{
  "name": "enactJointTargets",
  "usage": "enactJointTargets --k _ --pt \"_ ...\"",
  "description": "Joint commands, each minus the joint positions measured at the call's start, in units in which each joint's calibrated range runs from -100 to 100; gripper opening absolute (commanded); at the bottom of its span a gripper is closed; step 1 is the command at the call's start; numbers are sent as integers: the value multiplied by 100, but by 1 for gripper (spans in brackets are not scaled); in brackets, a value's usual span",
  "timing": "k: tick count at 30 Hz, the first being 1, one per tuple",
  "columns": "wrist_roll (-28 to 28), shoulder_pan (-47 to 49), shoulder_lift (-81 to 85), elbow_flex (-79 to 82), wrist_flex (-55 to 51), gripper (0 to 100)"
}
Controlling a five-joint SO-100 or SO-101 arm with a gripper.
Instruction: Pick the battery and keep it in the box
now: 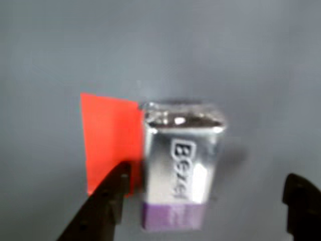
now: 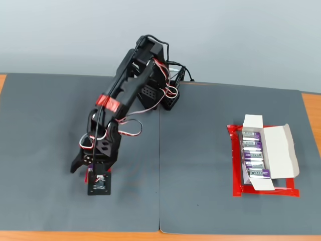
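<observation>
Your jaws (image 1: 205, 196) stand wide open, one dark finger on each side of the battery (image 1: 178, 170), neither finger visibly touching it. The silver battery lies flat on the grey surface (image 1: 261, 60), its purple end nearest the wrist camera, beside a red tape patch (image 1: 108, 138). In the fixed view, the box (image 2: 266, 153) lies open well to the right, holding several batteries.

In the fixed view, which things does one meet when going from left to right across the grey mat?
Black robot arm with its open gripper → red tape outline → white cardboard box holding silver and purple batteries.
</observation>
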State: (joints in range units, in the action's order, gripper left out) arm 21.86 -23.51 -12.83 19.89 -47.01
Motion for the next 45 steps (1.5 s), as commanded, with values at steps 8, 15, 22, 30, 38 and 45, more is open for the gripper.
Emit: enactJointTargets --k 8,15,22,30,38,45 --pt "0 -18 83 159 -4 34" --pt "5 -10 24 150 65 34" --pt "-16 -3 24 150 65 34" --pt "-31 -10 24 150 -4 29" --pt "-26 -10 24 150 -13 11" --pt "-31 -10 41 177 -13 5"
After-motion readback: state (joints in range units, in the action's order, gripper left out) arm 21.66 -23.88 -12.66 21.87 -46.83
